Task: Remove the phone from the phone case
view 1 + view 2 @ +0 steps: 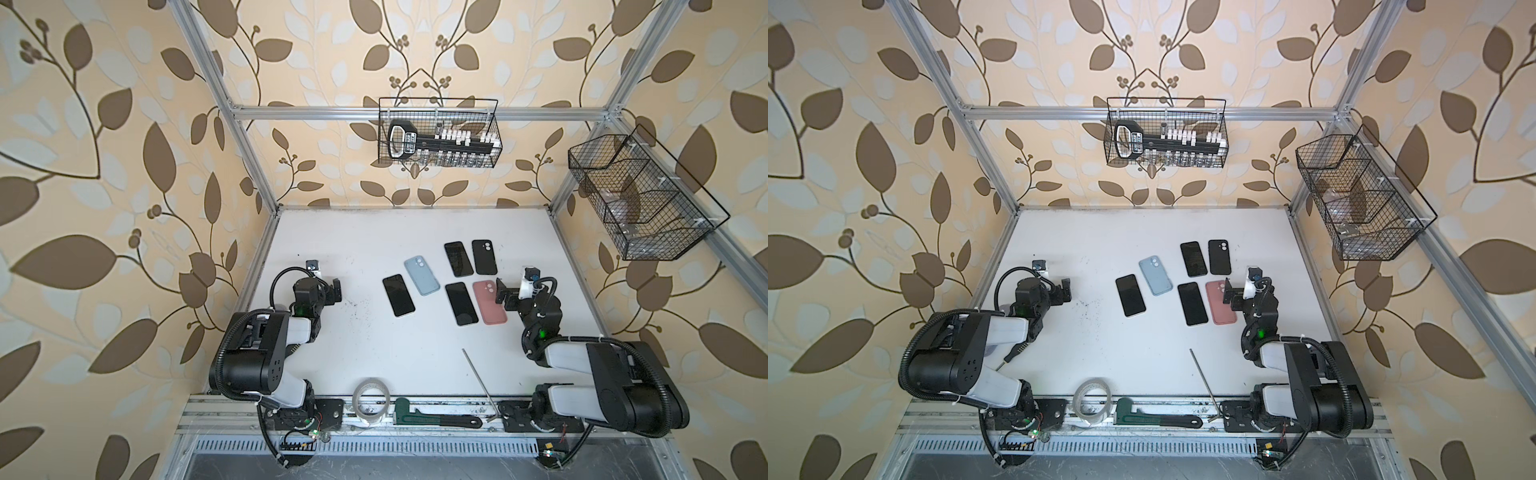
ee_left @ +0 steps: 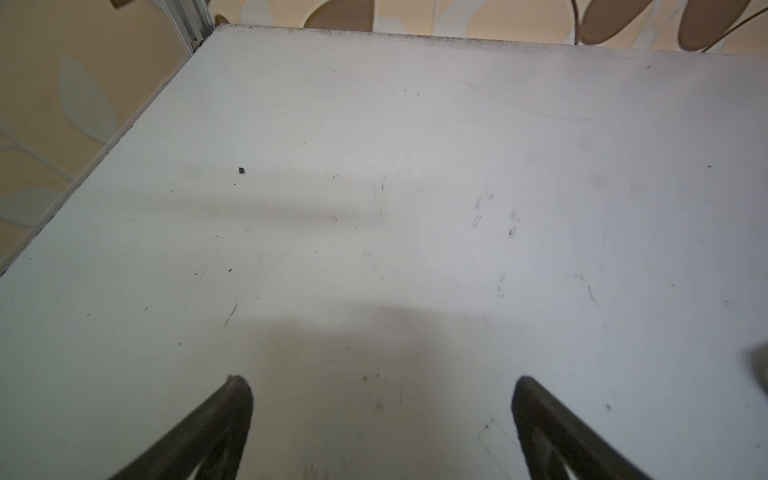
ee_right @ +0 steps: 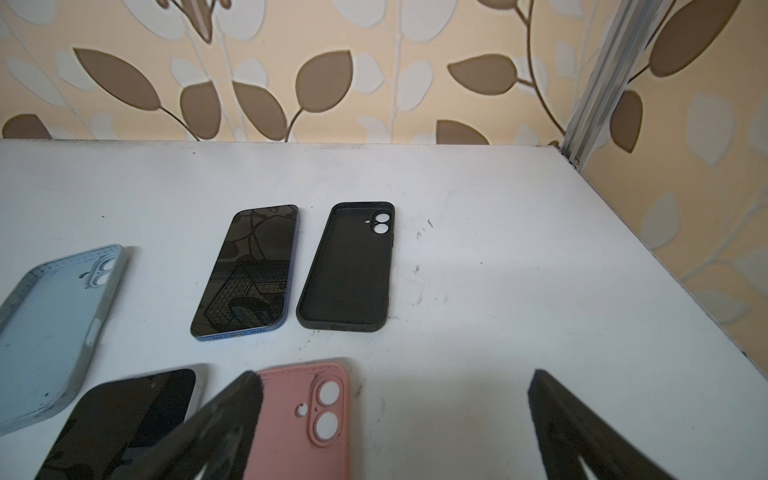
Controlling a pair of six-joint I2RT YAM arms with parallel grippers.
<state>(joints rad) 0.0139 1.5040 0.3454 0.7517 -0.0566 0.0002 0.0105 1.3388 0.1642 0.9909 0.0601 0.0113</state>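
My right gripper (image 3: 395, 376) gapes wide, holding nothing. The empty pink silicone phone case (image 3: 299, 415) lies partly under one fingertip, with the black-screened slab phone (image 3: 124, 411) just beside it on the white table (image 3: 540, 249). My left gripper (image 2: 381, 380), equally wide and empty-handed, hovers well apart from both.

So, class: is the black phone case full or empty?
Empty: the matte black phone case lies hollow side up, its inside bare.
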